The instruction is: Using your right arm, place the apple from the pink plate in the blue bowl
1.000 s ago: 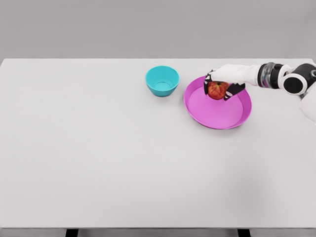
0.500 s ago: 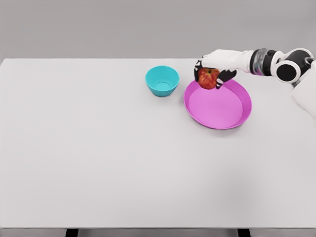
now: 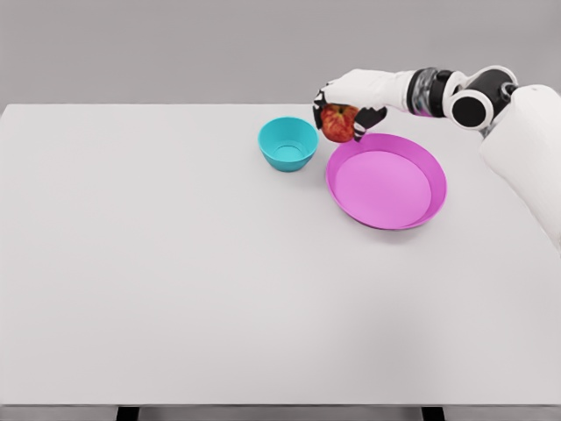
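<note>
1. The right hand has its fingers clenched around the apple, carrying it in the air.
2. The apple is between the blue bowl and the pink plate, likely raised to clear the bowl's rim.

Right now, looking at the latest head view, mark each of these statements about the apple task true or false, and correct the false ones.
1. The right hand grips the apple. True.
2. The apple rests on the pink plate. False: it is held up, off the plate, near the plate's far left rim.
3. The blue bowl already holds the apple. False: nothing shows inside the bowl.
4. The bowl stands to the left of the plate on the white table. True.
5. The left arm is reaching for the bowl. False: no left arm is in view.
</note>
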